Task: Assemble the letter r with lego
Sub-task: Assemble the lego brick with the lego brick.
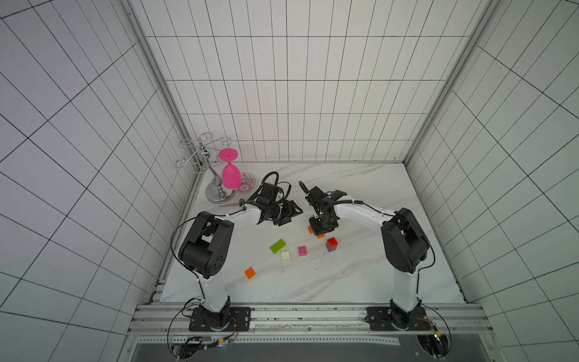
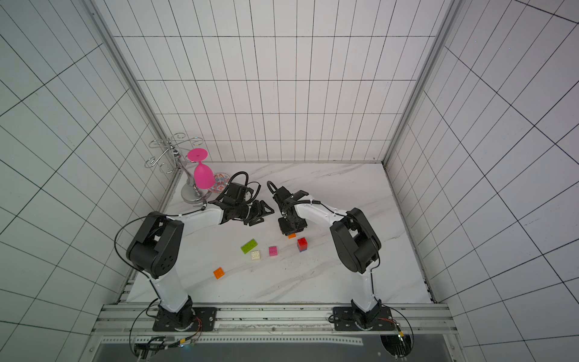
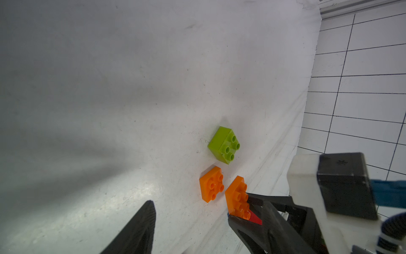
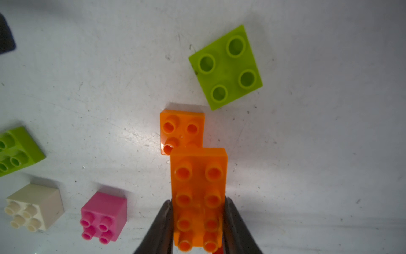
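In both top views right hand (image 1: 319, 233) clenched on long orange brick (image 1: 320, 236), low over middle of surface (image 1: 369, 188). Left hand (image 1: 291, 215) released, empty, just beside.

Right wrist: brick's end covers part of orange square plate (image 4: 182, 129). Judged joining step; next needs studs aligned, then press down.

Left wrist: lime square brick (image 3: 224, 145) near plate, could crowd it.

Robot test cell, lab setting. White grid-lined wall panels (image 1: 282, 94) close in left, far and right. Marble-print tabletop (image 1: 351, 282) inside. Aluminium rail (image 1: 313, 315) along near edge, left arm (image 1: 216, 291) and right arm (image 1: 404, 288) bolted to it. Exposed wiring (image 1: 213, 342) at bases.
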`<state>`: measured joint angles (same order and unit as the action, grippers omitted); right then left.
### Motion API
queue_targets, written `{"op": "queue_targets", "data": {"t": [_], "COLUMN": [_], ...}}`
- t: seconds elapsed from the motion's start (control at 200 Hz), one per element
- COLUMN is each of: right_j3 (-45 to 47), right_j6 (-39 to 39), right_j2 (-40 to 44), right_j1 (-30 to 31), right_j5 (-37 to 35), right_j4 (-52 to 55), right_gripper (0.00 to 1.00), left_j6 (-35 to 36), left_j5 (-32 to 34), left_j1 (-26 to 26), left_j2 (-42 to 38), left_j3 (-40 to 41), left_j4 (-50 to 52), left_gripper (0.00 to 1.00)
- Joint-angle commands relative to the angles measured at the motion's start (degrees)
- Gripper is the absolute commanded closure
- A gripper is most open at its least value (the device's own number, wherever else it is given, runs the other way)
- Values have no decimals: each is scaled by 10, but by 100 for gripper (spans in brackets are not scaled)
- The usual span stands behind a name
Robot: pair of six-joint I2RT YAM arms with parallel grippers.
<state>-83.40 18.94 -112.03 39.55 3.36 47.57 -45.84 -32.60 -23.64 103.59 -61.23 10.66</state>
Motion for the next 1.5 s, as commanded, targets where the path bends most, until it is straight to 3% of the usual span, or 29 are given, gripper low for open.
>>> {"op": "queue_targets", "data": {"t": [0.0, 1.089, 1.494], "right_j3": [-26, -29, -29], "right_j6": [17, 48, -22], "right_j2": [-19, -68, -79], "right_j1": [9, 47, 47], "right_j5": [4, -48, -22], "right_j4": [27, 95, 75], "right_gripper": [100, 100, 100], "left_j6": [4, 5, -26], "left_j5": [4, -9, -6], "left_j1": [-1, 7, 51], "left_j2": [5, -17, -102], "left_j3": [17, 67, 139], "left_j4": [-29, -77, -121], "left_gripper": [35, 36, 36]}}
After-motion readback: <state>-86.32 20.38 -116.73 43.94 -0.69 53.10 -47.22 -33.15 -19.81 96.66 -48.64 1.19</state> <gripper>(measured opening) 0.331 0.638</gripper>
